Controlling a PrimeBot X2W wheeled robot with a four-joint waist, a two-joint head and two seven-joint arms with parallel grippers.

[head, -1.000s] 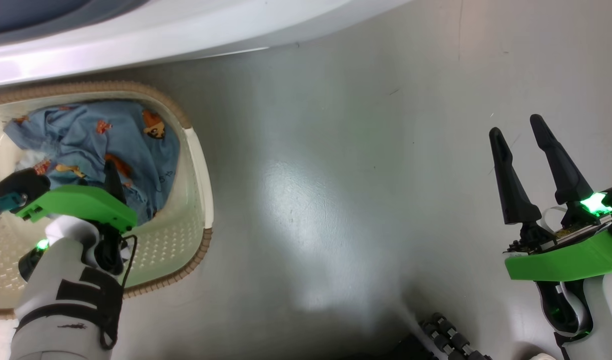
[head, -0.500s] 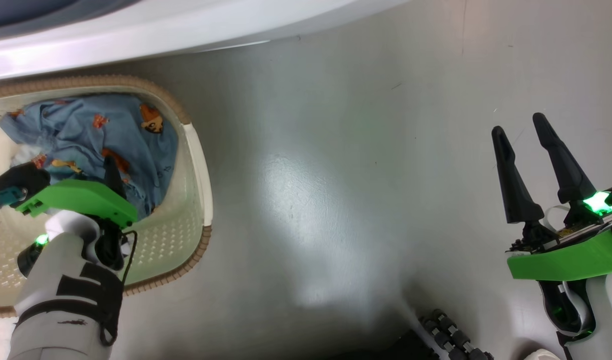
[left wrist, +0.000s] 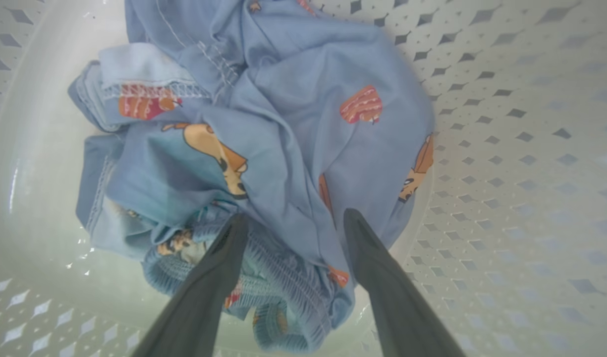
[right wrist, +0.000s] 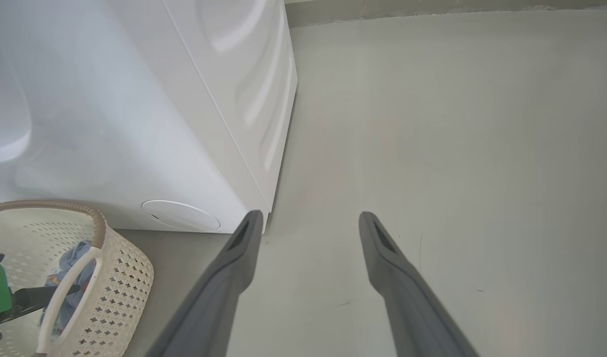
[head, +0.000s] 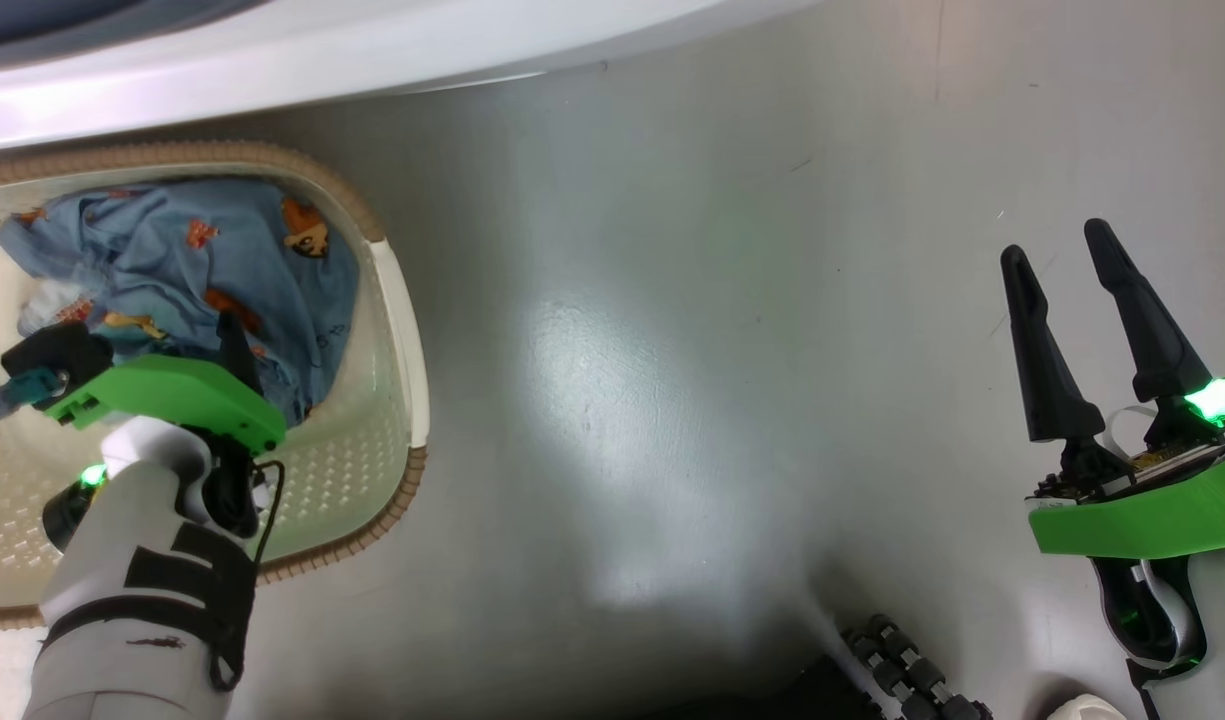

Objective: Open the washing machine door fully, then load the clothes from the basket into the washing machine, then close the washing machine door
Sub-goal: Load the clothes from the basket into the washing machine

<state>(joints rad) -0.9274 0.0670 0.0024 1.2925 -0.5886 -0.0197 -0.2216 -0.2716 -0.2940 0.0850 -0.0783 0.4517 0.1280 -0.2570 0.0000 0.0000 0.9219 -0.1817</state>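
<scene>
Left fingers stay wide apart, down in the basket, tips at the blue clothes with a fold between them. Not much has changed. The whole head picture has slid a little, so the head moved, not the basket. The clothes still lie at the basket's end by the washing machine. The right fingers wait wide and empty over the floor. I think the pinch comes next, as these clothes are not loaded yet.
</scene>
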